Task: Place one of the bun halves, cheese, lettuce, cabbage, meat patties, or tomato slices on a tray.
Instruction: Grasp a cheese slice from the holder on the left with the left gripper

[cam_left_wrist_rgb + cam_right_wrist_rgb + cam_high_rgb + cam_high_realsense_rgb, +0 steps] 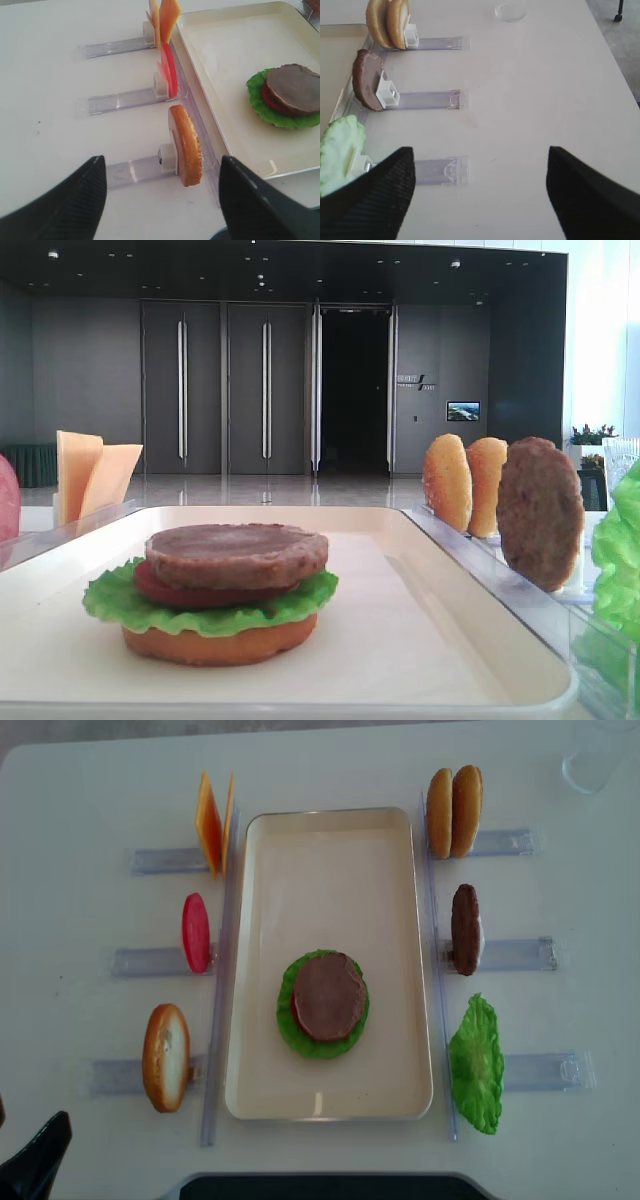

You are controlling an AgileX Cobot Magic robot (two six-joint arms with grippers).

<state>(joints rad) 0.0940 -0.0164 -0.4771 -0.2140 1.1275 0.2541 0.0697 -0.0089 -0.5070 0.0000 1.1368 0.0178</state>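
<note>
The cream tray [330, 850] holds a stack: bun half, lettuce, tomato slice and a meat patty [328, 995] on top. Left of the tray, cheese slices [212, 825], a tomato slice [196, 932] and a bun half [186, 145] stand on edge in racks. On its right stand two bun halves [455, 812], a patty [367, 80] and a lettuce leaf [477, 1063]. My left gripper [162, 165] is open and empty, just short of the left bun half. Beside the lettuce rack, my right gripper [480, 155] hangs open over bare table. Cabbage is out of view.
Clear plastic racks [505, 955] stick out from both long sides of the tray. A clear glass [592, 760] stands at the far right corner. One left finger [38, 1158] shows at the front left, and a dark base [320, 1187] at the front edge.
</note>
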